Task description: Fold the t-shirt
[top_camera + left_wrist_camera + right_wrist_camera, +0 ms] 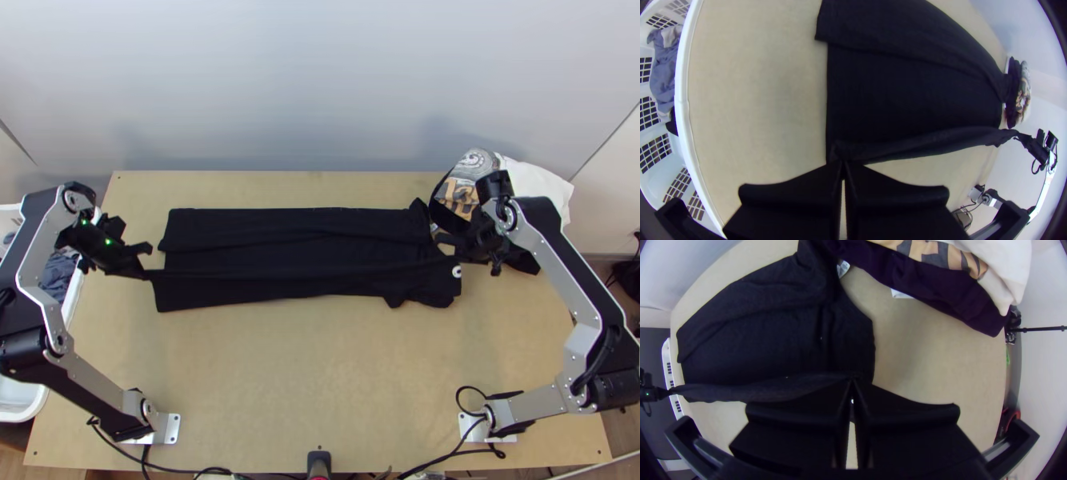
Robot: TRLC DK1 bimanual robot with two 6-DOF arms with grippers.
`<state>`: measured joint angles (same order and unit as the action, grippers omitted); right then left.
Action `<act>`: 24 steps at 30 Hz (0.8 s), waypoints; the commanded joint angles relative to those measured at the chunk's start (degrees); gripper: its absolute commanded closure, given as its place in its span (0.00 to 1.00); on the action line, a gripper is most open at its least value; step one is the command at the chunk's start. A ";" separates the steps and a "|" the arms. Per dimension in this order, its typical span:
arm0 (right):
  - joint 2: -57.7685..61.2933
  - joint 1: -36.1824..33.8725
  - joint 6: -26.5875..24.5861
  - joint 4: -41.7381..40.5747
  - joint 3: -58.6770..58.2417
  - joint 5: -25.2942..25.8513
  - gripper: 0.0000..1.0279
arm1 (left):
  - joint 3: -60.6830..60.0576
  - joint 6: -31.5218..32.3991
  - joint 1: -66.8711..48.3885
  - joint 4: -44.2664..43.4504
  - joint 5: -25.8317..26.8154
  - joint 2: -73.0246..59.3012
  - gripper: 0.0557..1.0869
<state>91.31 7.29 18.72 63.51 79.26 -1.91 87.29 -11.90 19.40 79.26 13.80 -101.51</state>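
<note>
"Left hand [145, 273]?"

"Fingers [791, 193] closed on a corner of the black T-shirt [911, 84]; a narrow strip stretches to the right hand [458, 254]."

"Remainder?"

"Flat on the counter [751, 98], one side folded over."

"Adjacent?"

"White basket [682, 106], grey-blue cloth [663, 75] inside."

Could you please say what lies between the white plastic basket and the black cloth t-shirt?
Light wooden tabletop, in the left wrist view; the top view shows the left black end effector above it.
</note>
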 commanded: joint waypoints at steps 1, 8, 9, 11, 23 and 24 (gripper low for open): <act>2.91 1.59 1.23 -1.81 4.94 1.12 0.97 | 6.49 4.78 -1.73 -1.57 0.35 -4.39 0.96; 6.34 2.55 1.85 -3.74 10.38 2.88 0.97 | 13.61 8.74 -4.46 -2.80 0.35 -9.75 0.96; 6.69 2.73 1.93 -4.09 11.00 2.97 0.97 | 14.76 9.09 -4.90 -2.80 0.35 -10.37 0.96; 7.13 2.99 1.85 -5.32 11.79 3.23 0.97 | 17.13 9.70 -5.34 -2.71 0.26 -11.78 0.96; 9.85 3.70 1.49 -14.99 14.78 4.64 0.97 | 29.08 11.99 -5.69 -2.10 0.26 -19.77 0.96; 10.21 3.78 1.49 -15.60 15.22 4.90 0.97 | 29.96 11.99 -5.69 -2.10 0.26 -20.39 0.96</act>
<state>99.72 10.68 20.51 52.49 92.01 2.09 111.22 -0.93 13.96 77.03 14.09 -117.82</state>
